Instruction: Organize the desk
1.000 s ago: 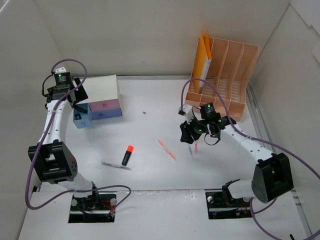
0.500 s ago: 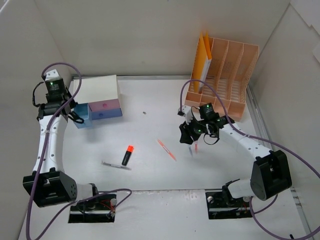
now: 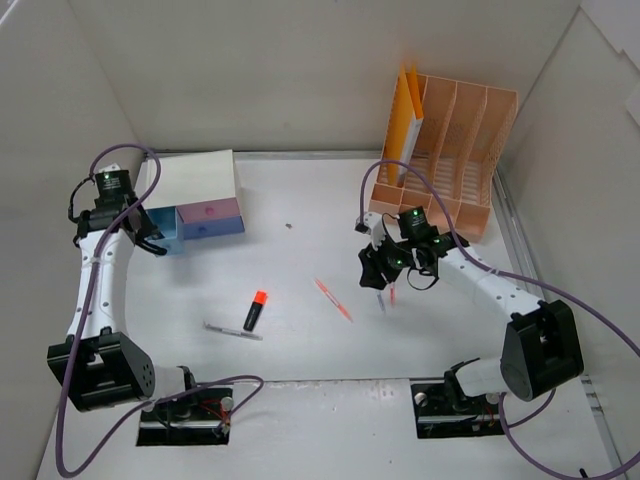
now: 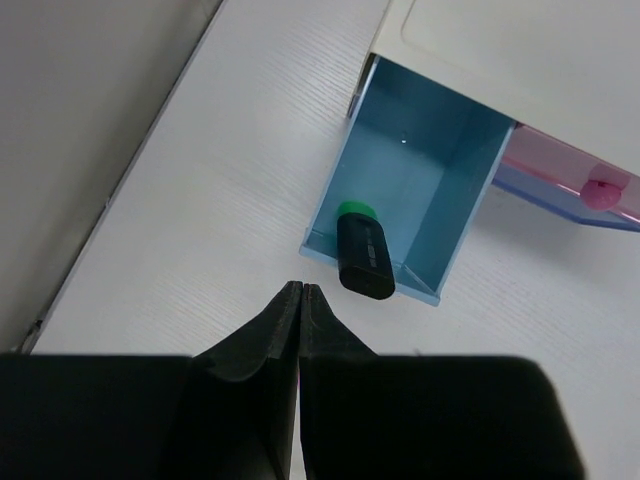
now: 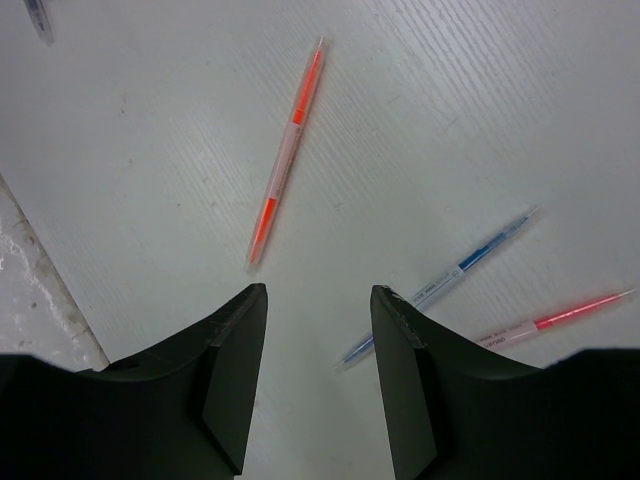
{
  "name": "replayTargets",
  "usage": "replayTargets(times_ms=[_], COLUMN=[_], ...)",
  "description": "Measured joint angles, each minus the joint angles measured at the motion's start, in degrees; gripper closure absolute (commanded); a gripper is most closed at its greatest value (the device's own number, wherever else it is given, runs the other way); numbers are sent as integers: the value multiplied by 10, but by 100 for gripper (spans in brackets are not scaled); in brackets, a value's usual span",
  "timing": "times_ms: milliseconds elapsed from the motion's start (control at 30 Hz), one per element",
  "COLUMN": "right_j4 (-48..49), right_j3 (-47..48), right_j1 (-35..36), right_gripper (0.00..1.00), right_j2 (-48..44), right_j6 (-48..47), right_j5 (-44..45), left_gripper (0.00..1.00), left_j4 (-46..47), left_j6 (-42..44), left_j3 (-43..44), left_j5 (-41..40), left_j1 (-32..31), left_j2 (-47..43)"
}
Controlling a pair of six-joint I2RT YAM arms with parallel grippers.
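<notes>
Right gripper (image 5: 320,292) spread | orange pen (image 5: 287,150) on desk (image 5: 500,100) just ahead, long axis crosswise to closing line | left gripper (image 4: 301,288) pressed together, farther

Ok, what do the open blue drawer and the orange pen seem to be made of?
The blue drawer looks like thin, glossy, slightly translucent plastic: a small light glint sits on its floor. The orange pen seems to be clear plastic, its orange core showing through the barrel.
</notes>
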Motion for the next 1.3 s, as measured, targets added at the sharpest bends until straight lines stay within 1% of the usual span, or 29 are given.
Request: replayTargets(times_ms=[433,667,700,733,767,800,867,900,933,967,1000,1067,1100,1133,1200,1233,1300], right_j4=[0,0,0,0,0,0,0,0,0,0,0,0,0,0,0,0,0], right_j3=[0,0,0,0,0,0,0,0,0,0,0,0,0,0,0,0,0], right_j1=[-8,-10,-10,-10,-11,-11,-11,-11,-10,-9,-6,2,9,14,24,26,28], right_gripper=[57,57,57,56,53,47,41,38,31,28,25,25,26,27,31,33,36], right_j2=[0,3,3,3,3,3,3,4,6,10,14,24,29,34,41,42,42], right_j6=[0,0,0,0,0,0,-3,-5,-7,-10,-14,-20,-20,-20,-20,-19,-19], right_j5=[-3,-3,-3,-3,-3,-3,-3,-3,-3,-3,1,8,11,13,14,14,14], left_gripper=[100,99,95,88,70,56,38,34,33,32,32,32,33,39,46,59,72], left_j4=[-26,-28,-28,-27,-25,-22,-16,-13,-10,-11,-12,-12,-13,-16,-33,-43,-62], left_j6=[0,0,0,2,4,9,16,23,24,28,31,32,31,30,25,21,14], left_j3=[37,78,82,85,87,87,87,87,88,92,99,111,113,113,113,112,99], left_j5=[52,58,61,69,78,91,125,143,160,174,186,204,207,208,207,207,205], left_j1=[-2,-3,-3,-5,-7,-10,-29,-42,-62,-85,-112,-168,-199,-228,-273,-297,-329], left_j2=[77,116,115,112,108,101,81,71,62,57,56,62,68,74,91,101,115])
